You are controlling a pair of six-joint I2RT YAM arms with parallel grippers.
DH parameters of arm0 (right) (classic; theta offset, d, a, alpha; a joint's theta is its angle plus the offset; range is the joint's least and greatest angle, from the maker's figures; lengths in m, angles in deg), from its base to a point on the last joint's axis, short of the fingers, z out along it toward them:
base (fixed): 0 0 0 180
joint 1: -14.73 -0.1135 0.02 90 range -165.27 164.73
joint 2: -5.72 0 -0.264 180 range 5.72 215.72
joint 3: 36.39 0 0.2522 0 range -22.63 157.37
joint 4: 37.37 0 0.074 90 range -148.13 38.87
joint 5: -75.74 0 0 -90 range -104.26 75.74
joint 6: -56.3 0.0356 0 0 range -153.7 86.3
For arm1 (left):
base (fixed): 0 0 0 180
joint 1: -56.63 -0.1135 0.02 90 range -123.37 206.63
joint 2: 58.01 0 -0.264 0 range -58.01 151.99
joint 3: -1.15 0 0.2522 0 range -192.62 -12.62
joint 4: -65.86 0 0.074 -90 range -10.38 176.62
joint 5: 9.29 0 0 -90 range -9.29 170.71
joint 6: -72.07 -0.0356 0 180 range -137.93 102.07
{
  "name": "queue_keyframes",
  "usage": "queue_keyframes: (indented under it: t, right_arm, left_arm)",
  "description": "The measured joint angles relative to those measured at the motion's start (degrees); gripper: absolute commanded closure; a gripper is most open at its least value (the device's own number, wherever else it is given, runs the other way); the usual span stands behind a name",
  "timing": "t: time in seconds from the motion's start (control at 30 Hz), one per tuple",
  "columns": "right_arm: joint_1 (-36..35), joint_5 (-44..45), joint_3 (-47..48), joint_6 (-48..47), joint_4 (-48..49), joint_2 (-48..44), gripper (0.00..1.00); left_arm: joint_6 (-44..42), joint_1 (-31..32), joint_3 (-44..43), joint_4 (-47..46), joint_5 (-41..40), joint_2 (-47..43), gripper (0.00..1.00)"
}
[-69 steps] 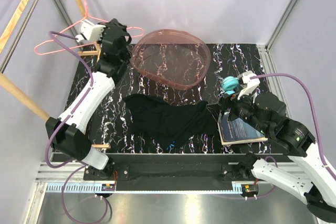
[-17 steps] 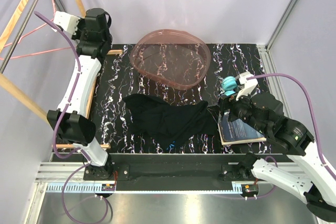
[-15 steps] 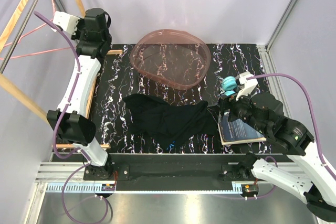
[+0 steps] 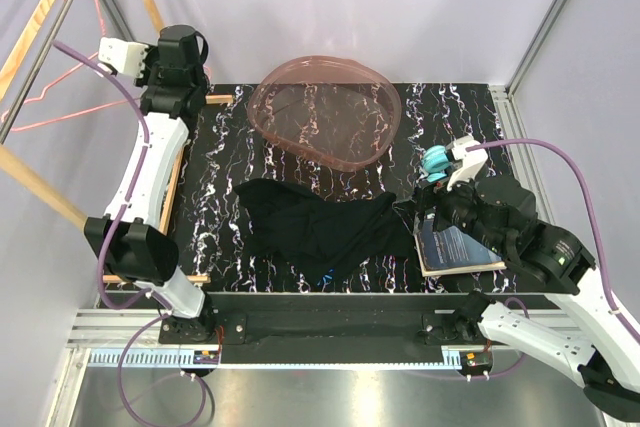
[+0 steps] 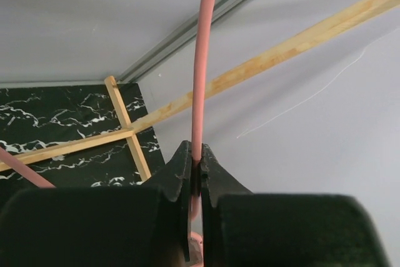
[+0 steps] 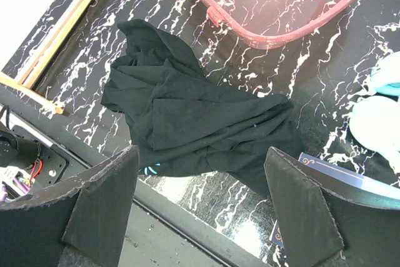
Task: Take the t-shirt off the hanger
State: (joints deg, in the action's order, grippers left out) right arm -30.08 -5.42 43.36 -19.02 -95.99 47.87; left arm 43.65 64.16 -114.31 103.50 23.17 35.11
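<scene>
At the far left, beyond the tabletop's [image 4: 470, 112] edge, the pink wire hanger [image 4: 52, 97] is hanging in the air among the wooden frame bars [image 4: 33, 25], its hook up near the top bar. The left gripper [image 5: 195, 154] is clamping one thin pink wire of it between its two black fingers [image 5: 178, 173]; the jaws are pressing together with only the wire between them (the wrist view is showing the wire rising straight out of the pinch and curving off at the top). The left arm is reaching up and out over the tabletop's left rear corner to do this.

Further right, a translucent pink basin [image 4: 325, 112] is sitting at the back of the black marbled tabletop. In front of it the black t-shirt [image 4: 318, 227] is lying crumpled on the tabletop, well apart from the hanger, with one edge close to the near rim.

The right gripper [image 6: 201, 161] is hovering above the shirt with its jaws spread wide and nothing between them. A dark-covered book [image 4: 455, 247] is lying just beside the shirt's right edge, under the right arm.
</scene>
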Motion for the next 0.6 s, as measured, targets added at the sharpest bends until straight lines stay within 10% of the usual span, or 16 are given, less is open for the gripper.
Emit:
queue_keyframes:
  t: [0.6]
  right_arm:
    - [0.0, -2.8, -0.1, 2.0, 0.0, -2.3, 0.11]
  left_arm:
    - [1.7, -0.4, 8.9, -2.5, 8.6, -8.8, 0.17]
